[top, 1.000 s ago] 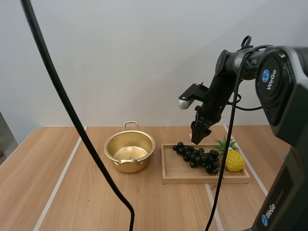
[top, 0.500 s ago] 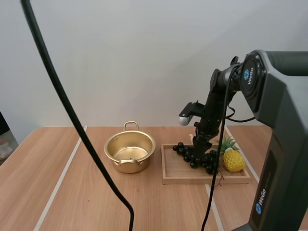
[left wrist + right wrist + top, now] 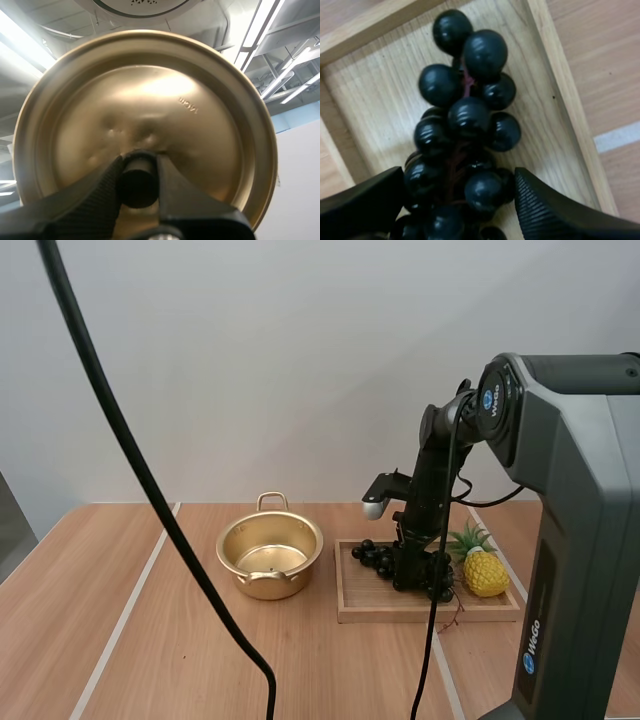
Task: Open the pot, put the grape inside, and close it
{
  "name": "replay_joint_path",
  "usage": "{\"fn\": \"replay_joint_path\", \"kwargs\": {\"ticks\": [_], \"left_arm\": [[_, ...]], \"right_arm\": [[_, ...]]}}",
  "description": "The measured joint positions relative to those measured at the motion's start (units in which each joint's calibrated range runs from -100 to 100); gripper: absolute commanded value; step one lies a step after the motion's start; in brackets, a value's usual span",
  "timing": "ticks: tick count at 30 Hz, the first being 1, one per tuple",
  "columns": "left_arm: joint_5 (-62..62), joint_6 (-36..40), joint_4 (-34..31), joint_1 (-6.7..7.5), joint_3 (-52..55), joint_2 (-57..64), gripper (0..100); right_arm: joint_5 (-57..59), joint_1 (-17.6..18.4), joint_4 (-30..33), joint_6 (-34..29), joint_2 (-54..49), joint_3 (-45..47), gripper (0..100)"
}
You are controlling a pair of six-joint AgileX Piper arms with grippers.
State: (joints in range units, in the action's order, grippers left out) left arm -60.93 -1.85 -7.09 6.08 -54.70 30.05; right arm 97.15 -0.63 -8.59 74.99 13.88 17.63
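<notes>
A golden pot stands open on a wooden tabletop, nothing inside it, and just to its right lies a wooden tray holding a bunch of grapes and a small toy pineapple. Over the past second the right gripper has dropped from above the tray right down onto the bunch. Its own camera shows its black fingers spread wide, one on each side of the dark grapes, low over the tray floor and not yet squeezing. The left gripper pinches the dark knob of the golden lid, whose round top faces that camera. So the opening step looks done, and the descent seems to put the right arm in place to take the fruit. The grapes are still on the tray, well apart from the pot. Closing on the bunch near its stem would likely come next, then a lift and a carry leftward.
</notes>
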Motion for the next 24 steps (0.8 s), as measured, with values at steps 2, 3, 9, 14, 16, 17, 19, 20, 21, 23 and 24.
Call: {"fn": "replay_joint_path", "kwargs": {"ticks": [2, 3, 9, 14, 16, 17, 19, 20, 21, 23, 24], "left_arm": [[0.0, 0.0, 0.0, 0.00, 0.0, 0.0, 0], [0.0, 0.0, 0.0, 0.00, 0.0, 0.0, 0], [0.0, 0.0, 0.0, 0.00, 0.0, 0.0, 0], [0.0, 0.0, 0.0, 0.00, 0.0, 0.0, 0], [0.0, 0.0, 0.0, 0.00, 0.0, 0.0, 0], [0.0, 0.0, 0.0, 0.00, 0.0, 0.0, 0], [0.0, 0.0, 0.0, 0.00, 0.0, 0.0, 0], [0.0, 0.0, 0.0, 0.00, 0.0, 0.0, 0], [0.0, 0.0, 0.0, 0.00, 0.0, 0.0, 0], [0.0, 0.0, -0.1, 0.00, 0.0, 0.0, 0], [0.0, 0.0, -0.1, 0.00, 0.0, 0.0, 0]], "right_arm": [[-0.4, 0.3, 0.0, 0.0, 0.6, 0.0, 100], [-0.4, 0.3, 0.0, 0.0, 1.0, 0.0, 100], [-0.6, 0.4, 0.0, 0.0, 1.5, -0.2, 100], [-0.6, 0.4, 0.0, 0.0, 1.8, -0.2, 76], [-0.6, 0.4, 0.3, 0.0, 1.8, -0.2, 15], [-0.7, 0.4, 0.4, -0.2, 1.8, -0.2, 0], [-2.0, 0.4, 1.0, -1.1, 2.1, -0.3, 0], [-2.1, 0.4, 1.2, -1.5, 2.1, -0.4, 0], [-2.1, 0.4, 1.3, -1.8, 2.1, -0.4, 0], [-2.1, 0.4, 1.5, -2.6, 2.1, -0.4, 0], [-2.1, 0.4, 1.6, -3.1, 1.8, -0.4, 0]]}}
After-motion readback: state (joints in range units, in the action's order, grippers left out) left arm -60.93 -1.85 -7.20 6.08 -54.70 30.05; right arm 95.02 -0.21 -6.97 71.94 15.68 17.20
